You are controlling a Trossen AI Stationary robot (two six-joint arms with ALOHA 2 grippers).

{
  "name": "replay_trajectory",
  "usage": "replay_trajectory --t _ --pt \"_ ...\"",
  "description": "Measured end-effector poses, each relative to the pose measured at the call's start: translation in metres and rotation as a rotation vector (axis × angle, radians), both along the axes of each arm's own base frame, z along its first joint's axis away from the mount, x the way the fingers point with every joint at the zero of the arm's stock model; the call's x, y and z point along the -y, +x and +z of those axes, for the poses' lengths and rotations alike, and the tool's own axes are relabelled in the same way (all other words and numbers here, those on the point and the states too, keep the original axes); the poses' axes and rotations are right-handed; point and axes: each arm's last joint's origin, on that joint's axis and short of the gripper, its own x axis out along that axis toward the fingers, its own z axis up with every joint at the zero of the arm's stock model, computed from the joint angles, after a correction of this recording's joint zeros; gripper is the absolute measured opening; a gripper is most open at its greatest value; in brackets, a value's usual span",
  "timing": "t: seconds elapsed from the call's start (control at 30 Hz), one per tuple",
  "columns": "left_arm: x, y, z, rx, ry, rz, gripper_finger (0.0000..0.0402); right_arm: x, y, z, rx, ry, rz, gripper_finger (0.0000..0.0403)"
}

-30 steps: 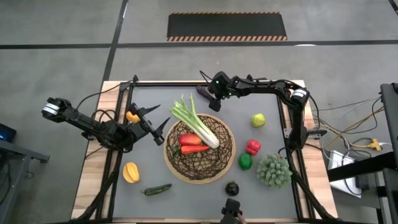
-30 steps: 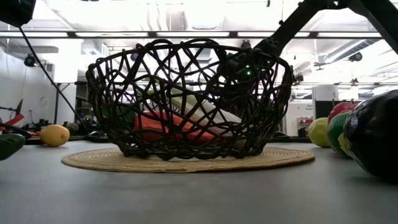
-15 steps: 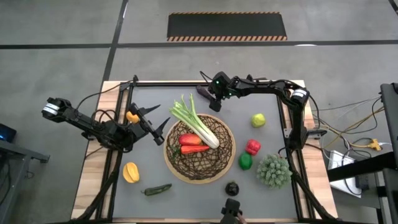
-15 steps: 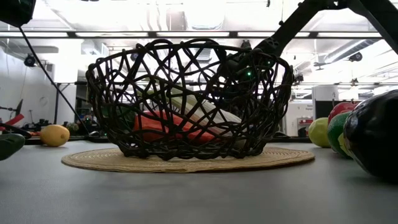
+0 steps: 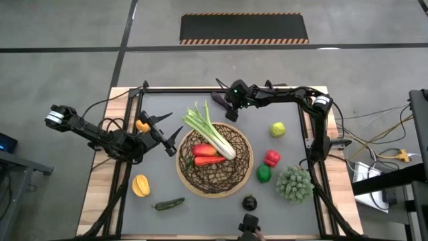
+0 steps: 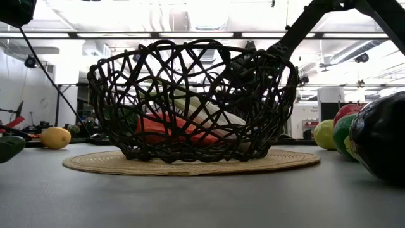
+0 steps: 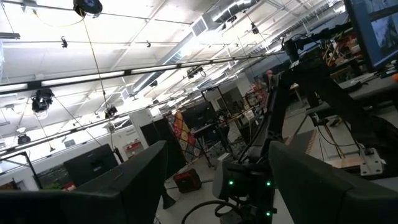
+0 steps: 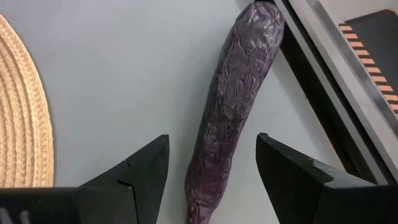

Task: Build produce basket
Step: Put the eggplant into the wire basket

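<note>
At the counter's left side the left gripper [image 5: 168, 136] hovers above the grey mat, its jaws spread wide and holding nothing. A small orange piece [image 5: 142, 125] lies just behind those jaws, and a lemon [image 5: 140, 185] and a green chili [image 5: 167, 203] lie nearer the front edge, well apart from them.

Just beyond the open tips of the left jaws stands the basket [image 5: 246, 171], at the middle of the counter [image 5: 167, 104]. Inside it lie a red pepper [image 5: 203, 150] and a carrot [image 5: 208, 161], with a head of celery [image 5: 212, 134] laid across them, its green top sticking out over the rim towards the far left.

Behind the basket, near the counter's far edge, the right gripper [image 5: 231, 109] is lowered over a long dark eggplant [image 8: 233, 112]. Its jaws are wide apart, one on each side of the eggplant, not closed on it. The eggplant lies flat on the mat beside the counter's dark rail.

To the right of those jaws, well apart from them, lie a yellow-green fruit [image 5: 277, 129], a red pepper [image 5: 271, 158], a lime [image 5: 264, 173] and a knobbly green vegetable [image 5: 295, 183].
</note>
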Motion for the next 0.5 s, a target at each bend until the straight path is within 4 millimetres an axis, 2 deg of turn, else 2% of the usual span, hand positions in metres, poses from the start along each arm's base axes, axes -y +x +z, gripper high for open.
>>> replay_trajectory --t 0.4,0.5 --pt "0.0 0.0 0.0 0.0 0.001 -0.001 0.0263 -0.005 -0.01 -0.016 -0.042 0.002 -0.016 0.0223" --pt "0.0 0.0 0.0 0.004 0.002 -0.003 0.0263 -0.006 -0.012 -0.02 -0.036 0.002 -0.021 0.0212"
